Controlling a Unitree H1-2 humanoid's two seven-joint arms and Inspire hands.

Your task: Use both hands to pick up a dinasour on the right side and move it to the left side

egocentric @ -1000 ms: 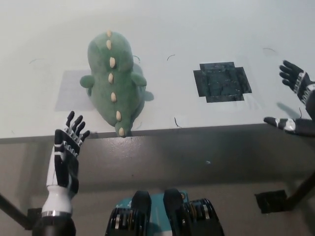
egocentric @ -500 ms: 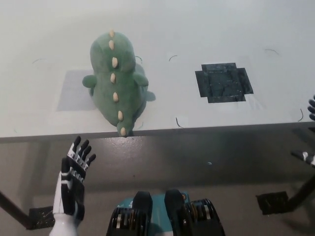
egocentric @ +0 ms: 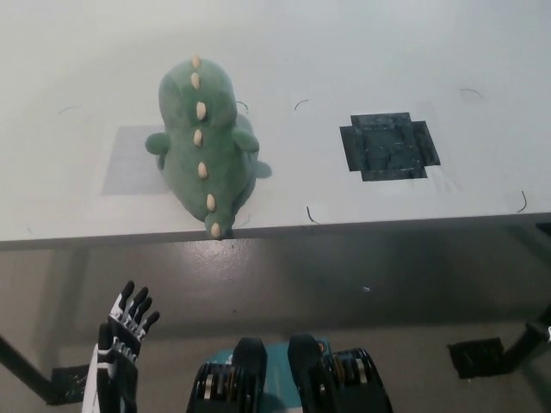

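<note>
The green plush dinosaur with cream back spikes point(egocentric: 205, 155) lies on the left part of the white table point(egocentric: 344, 52), unheld; the left hand point(egocentric: 123, 344) hangs below, fingers spread, empty, so placement appears complete.

There is a single view, taken from the robot's head and aimed steeply downward. It looks over the near edge of the white tabletop point(egocentric: 362, 52), which fills the upper half of the picture and runs out past the top and both sides. Below that edge the camera sees down to the darker floor point(egocentric: 387, 284) in front of the robot.
</note>
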